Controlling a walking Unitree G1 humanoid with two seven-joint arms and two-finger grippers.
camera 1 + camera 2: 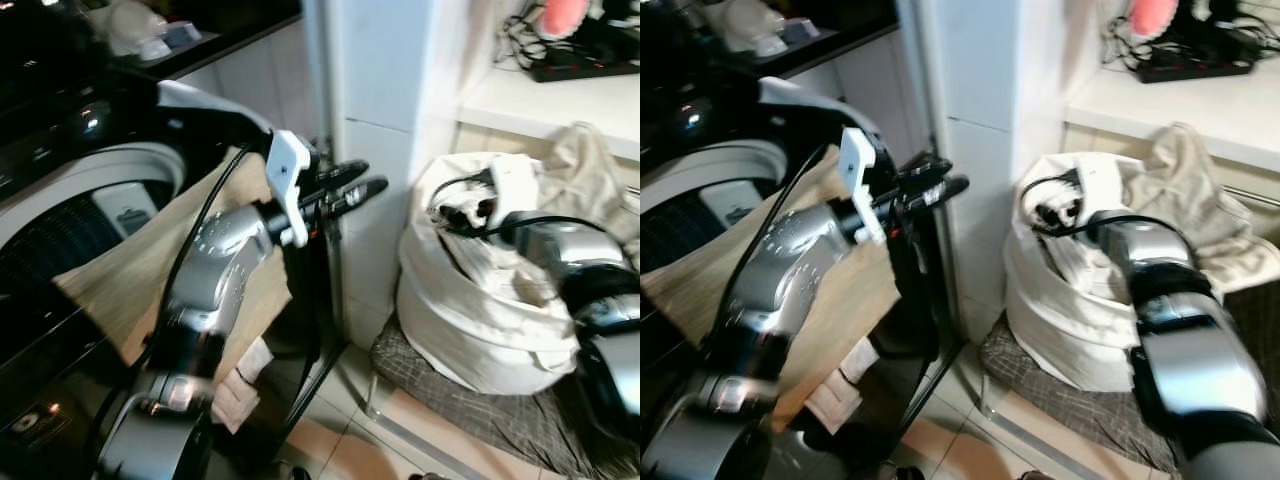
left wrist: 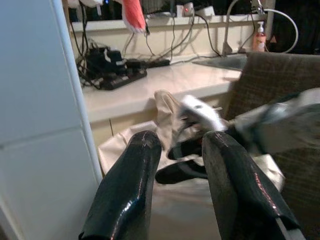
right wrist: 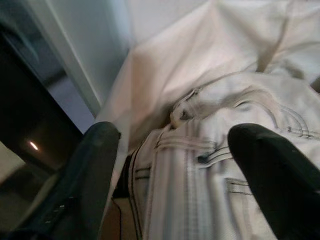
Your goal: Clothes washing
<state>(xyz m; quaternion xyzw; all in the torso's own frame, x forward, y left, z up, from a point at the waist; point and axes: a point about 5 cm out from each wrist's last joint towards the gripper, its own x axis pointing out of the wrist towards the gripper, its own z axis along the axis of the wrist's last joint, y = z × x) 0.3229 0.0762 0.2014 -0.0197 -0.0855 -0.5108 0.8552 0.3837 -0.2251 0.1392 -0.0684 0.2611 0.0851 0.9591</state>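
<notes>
Black fingers of the right gripper (image 3: pixel 170 170) stand spread wide with nothing between them, poised just above a pair of off-white jeans (image 3: pixel 220 180) whose waistband, button and stitched seams lie straight ahead. The jeans sit on top of the load in a white fabric laundry bag (image 1: pixel 480 330), which rests on a grey checked cushion (image 1: pixel 470 400) on a low seat beside a white tiled pillar (image 1: pixel 380 110). More pale clothing (image 1: pixel 590 170) spills over the bag's far rim.

The left gripper (image 1: pixel 345 190) is raised in front of the pillar, its fingers slightly parted and empty, pointing across toward the bag and taking no part in the reach. Behind that arm a tan cloth (image 1: pixel 130 280) hangs over the rim of the washing machine (image 1: pixel 80 180), at the robot's left.

Judging by this, the washing is at an early stage: the bag looks full, the tan cloth is only draped at the machine's opening, and the jeans are not yet gripped. Left to do are closing on the jeans, lifting them free, carrying them across to the drum, and repeating for the rest.
</notes>
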